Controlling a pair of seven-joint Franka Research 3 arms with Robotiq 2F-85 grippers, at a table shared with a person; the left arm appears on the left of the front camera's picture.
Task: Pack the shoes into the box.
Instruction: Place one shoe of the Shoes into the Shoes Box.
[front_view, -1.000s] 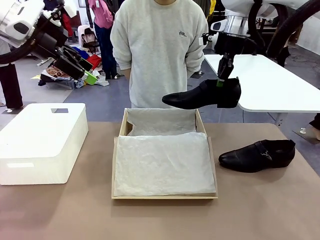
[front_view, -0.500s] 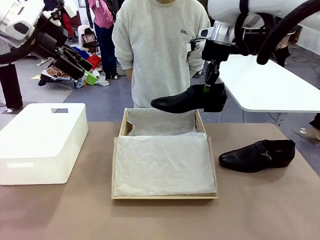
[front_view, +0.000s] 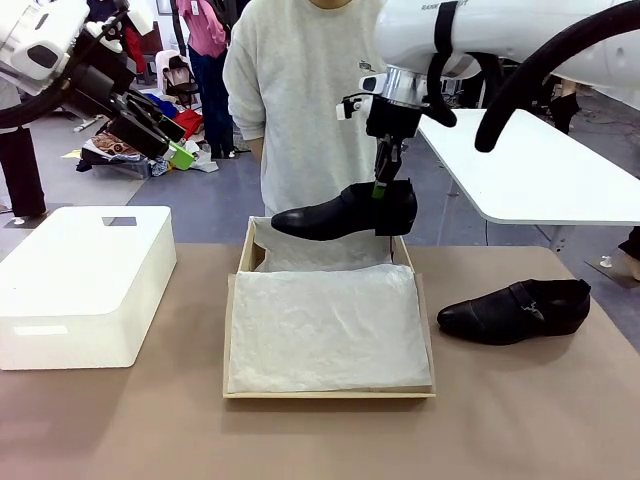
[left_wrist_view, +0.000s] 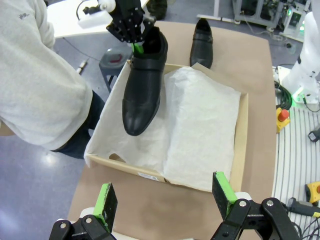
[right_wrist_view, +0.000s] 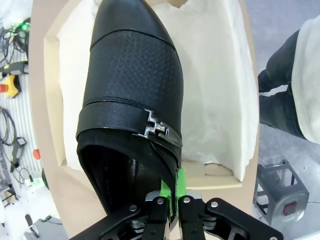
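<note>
At far left the left tool (left_wrist_view: 165, 196) hangs high, green pads spread wide, gripping nothing. A big white rounded plastic box (front_view: 85, 280) sits on the tan counter (front_view: 520, 420). Mid-counter, a shallow brown cardboard shoebox (front_view: 330, 395) lies open, lined with white tissue paper (front_view: 325, 330). One glossy black pointed dress shoe (front_view: 340, 213) hangs over the box's far end, toe left, pinched at its heel collar by the right tool (front_view: 381, 188). The second black shoe (front_view: 515, 310) rests on the counter, right of the box.

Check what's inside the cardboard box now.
Only white tissue paper lines the box; whatever lies under the paper is covered. The right claw holds one shoe above its far end, not inside.
</note>
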